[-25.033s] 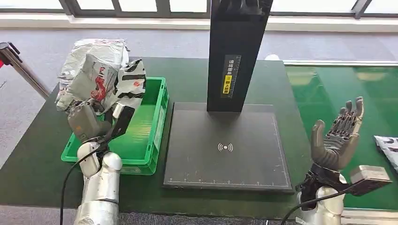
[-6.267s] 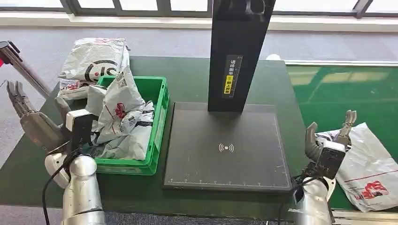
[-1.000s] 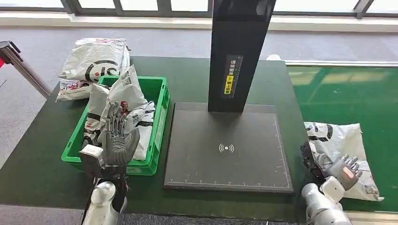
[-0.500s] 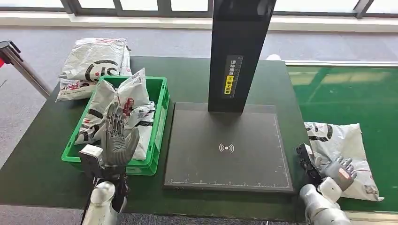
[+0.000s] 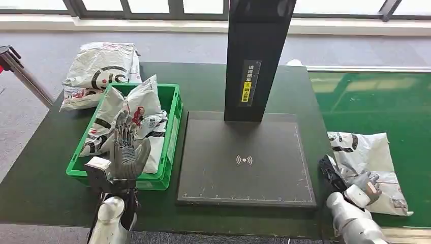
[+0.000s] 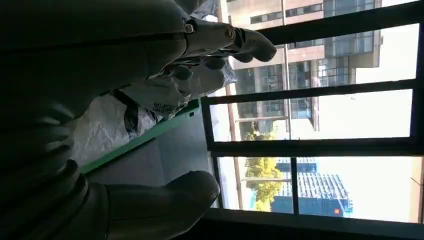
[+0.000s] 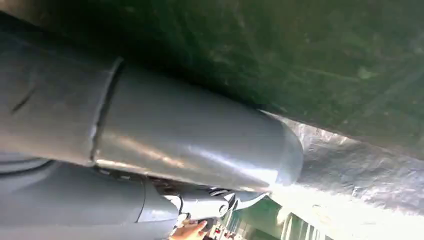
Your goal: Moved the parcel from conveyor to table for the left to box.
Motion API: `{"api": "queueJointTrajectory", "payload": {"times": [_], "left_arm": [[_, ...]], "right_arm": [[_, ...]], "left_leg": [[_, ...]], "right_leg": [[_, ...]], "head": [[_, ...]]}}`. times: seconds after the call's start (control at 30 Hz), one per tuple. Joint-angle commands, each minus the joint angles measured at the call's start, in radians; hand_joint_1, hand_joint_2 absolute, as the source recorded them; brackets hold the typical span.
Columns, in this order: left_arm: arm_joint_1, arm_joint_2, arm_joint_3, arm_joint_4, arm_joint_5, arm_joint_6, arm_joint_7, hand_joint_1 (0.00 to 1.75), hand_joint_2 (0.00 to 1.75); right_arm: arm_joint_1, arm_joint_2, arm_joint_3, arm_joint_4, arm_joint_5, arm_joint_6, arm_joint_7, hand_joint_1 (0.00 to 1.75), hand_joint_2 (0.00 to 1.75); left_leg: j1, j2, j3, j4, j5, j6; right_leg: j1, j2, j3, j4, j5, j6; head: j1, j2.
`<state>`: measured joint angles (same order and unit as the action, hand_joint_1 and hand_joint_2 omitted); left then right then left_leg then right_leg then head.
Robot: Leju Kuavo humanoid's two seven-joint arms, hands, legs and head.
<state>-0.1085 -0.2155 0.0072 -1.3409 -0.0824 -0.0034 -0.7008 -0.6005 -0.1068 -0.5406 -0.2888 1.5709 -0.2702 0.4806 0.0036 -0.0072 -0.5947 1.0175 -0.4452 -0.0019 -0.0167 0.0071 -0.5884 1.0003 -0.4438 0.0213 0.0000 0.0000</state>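
A white and grey parcel (image 5: 368, 152) with black and red print lies on the green conveyor (image 5: 371, 96) at the right. My right hand (image 5: 362, 184) sits on its near left corner with the fingers curled over the edge. In the right wrist view the thick thumb (image 7: 200, 150) presses against the crinkled parcel (image 7: 360, 170). My left hand (image 5: 127, 152) stands upright in front of the green box (image 5: 170, 152), fingers spread, holding nothing. The box holds several parcels (image 5: 137, 109), which also appear past the fingers (image 6: 235, 37) in the left wrist view.
A black scanner plate (image 5: 246, 157) with a tall black column (image 5: 254, 56) fills the middle of the dark table (image 5: 35, 173). More parcels (image 5: 101, 68) are piled at the back left. A barrier post (image 5: 20, 71) stands at the far left.
My right hand has turned and curled its fingers in on the parcel's near corner. The parcels in the box have settled lower. My left hand has moved.
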Motion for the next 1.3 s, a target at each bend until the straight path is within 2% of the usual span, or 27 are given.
{"api": "queueJointTrajectory", "payload": {"times": [0.03, 0.6, 0.73, 0.8, 0.83, 0.9, 0.93, 0.97, 1.07, 1.1, 1.17, 1.23, 1.27, 1.3], "left_arm": [[-0.021, 0.029, 0.022, 0.034, 0.005, -0.002, 0.003, 0.00, 1.75], [-0.026, 0.022, 0.028, 0.033, -0.004, -0.005, 0.003, 0.00, 1.75], [-0.012, 0.027, 0.025, 0.022, 0.001, 0.002, 0.003, 0.00, 1.75], [0.003, 0.028, 0.027, 0.006, 0.003, 0.010, 0.003, 0.00, 1.75], [0.003, 0.028, 0.027, 0.006, 0.003, 0.010, 0.003, 0.00, 1.75], [0.010, 0.027, 0.027, 0.000, 0.003, 0.017, 0.003, 0.00, 1.75], [0.013, 0.027, 0.025, -0.003, 0.003, 0.021, 0.003, 0.00, 1.75], [0.011, 0.026, 0.019, 0.000, 0.002, 0.027, 0.003, 0.00, 1.75], [0.011, 0.026, 0.019, 0.000, 0.002, 0.027, 0.003, 0.00, 1.75], [0.007, 0.025, 0.016, 0.004, 0.001, 0.030, 0.003, 0.00, 1.75], [0.007, 0.025, 0.016, 0.004, 0.001, 0.030, 0.003, 0.00, 1.75], [0.004, 0.025, 0.013, 0.008, 0.002, 0.033, 0.003, 0.00, 1.75], [-0.012, 0.021, -0.003, 0.027, -0.001, 0.037, 0.003, 0.00, 1.75], [-0.012, 0.021, -0.003, 0.027, -0.001, 0.037, 0.003, 0.00, 1.75]], "right_arm": [[0.012, -0.002, 0.066, 0.072, -0.006, 0.104, 0.018, 1.75, 1.75], [0.031, 0.000, 0.045, 0.057, -0.001, 0.085, -0.004, 1.75, 1.75], [0.025, 0.009, 0.017, 0.041, -0.016, -0.062, -0.067, 1.75, 1.75], [0.012, 0.020, -0.012, 0.018, -0.047, -0.254, -0.150, 1.75, 1.75], [0.012, 0.020, -0.012, 0.018, -0.047, -0.254, -0.150, 1.75, 1.75], [0.004, 0.030, -0.044, -0.011, -0.095, -0.428, -0.269, 1.75, 1.75], [0.036, 0.065, -0.095, -0.176, -0.130, -0.428, -0.342, 1.75, 1.75], [0.065, 0.132, -0.206, -0.393, -0.158, -0.428, -0.499, 1.75, 1.75], [0.065, 0.132, -0.206, -0.393, -0.158, -0.428, -0.499, 1.75, 1.75], [0.066, 0.158, -0.252, -0.460, -0.166, -0.428, -0.561, 1.75, 1.75], [0.066, 0.158, -0.252, -0.460, -0.166, -0.428, -0.561, 1.75, 1.75], [0.075, 0.204, -0.335, -0.573, -0.168, -0.428, -0.664, 1.75, 1.75], [-0.033, 0.355, -0.737, -0.810, -0.261, -0.428, -1.179, 1.75, 1.75], [-0.033, 0.355, -0.737, -0.810, -0.261, -0.428, -1.179, 1.75, 1.75]], "left_leg": [[0.001, 0.000, 0.003, -0.001, 0.000, 0.000], [0.002, 0.002, 0.008, -0.003, 0.001, -0.001], [0.002, 0.001, 0.008, -0.007, 0.003, -0.001], [0.003, 0.003, 0.007, -0.003, 0.000, -0.001], [0.002, 0.003, 0.007, -0.003, 0.000, -0.001], [0.003, 0.005, 0.006, -0.001, -0.001, -0.001], [0.002, 0.005, 0.006, -0.002, -0.001, -0.002], [0.002, 0.006, 0.006, -0.003, 0.000, -0.002], [0.002, 0.007, 0.002, -0.001, -0.001, -0.002], [0.002, 0.007, 0.002, -0.002, -0.001, -0.002], [0.002, 0.007, 0.002, -0.002, -0.001, -0.002], [0.002, 0.007, 0.003, -0.002, 0.000, -0.002], [0.002, 0.004, -0.001, -0.001, 0.000, -0.003], [0.001, 0.001, -0.003, -0.001, 0.000, -0.002]], "right_leg": [[0.001, -0.001, 0.003, -0.002, 0.001, -0.001], [0.004, 0.001, 0.008, -0.004, 0.002, -0.002], [0.005, -0.001, 0.008, -0.007, 0.003, -0.003], [0.005, 0.002, 0.007, -0.003, 0.001, -0.003], [0.005, 0.002, 0.007, -0.003, 0.001, -0.003], [0.005, 0.004, 0.006, -0.001, 0.001, -0.003], [0.004, 0.004, 0.005, -0.001, 0.001, -0.003], [0.004, 0.004, 0.004, -0.001, 0.001, -0.003], [0.003, 0.006, 0.000, 0.001, 0.001, -0.003], [0.003, 0.006, 0.000, 0.001, 0.001, -0.004], [0.003, 0.006, 0.000, 0.001, 0.001, -0.004], [0.003, 0.006, 0.000, 0.000, 0.001, -0.004], [0.002, 0.003, -0.003, 0.002, 0.001, -0.004], [0.002, 0.000, -0.004, 0.003, 0.000, -0.004]], "head": [[0.000, 0.000], [0.000, 0.000], [0.000, 0.000], [0.000, 0.000], [0.000, 0.000], [0.000, 0.000], [0.000, 0.000], [0.000, 0.000], [0.000, 0.000], [0.000, 0.000], [0.000, 0.000], [0.000, 0.000], [0.000, 0.000], [0.000, 0.000]]}}
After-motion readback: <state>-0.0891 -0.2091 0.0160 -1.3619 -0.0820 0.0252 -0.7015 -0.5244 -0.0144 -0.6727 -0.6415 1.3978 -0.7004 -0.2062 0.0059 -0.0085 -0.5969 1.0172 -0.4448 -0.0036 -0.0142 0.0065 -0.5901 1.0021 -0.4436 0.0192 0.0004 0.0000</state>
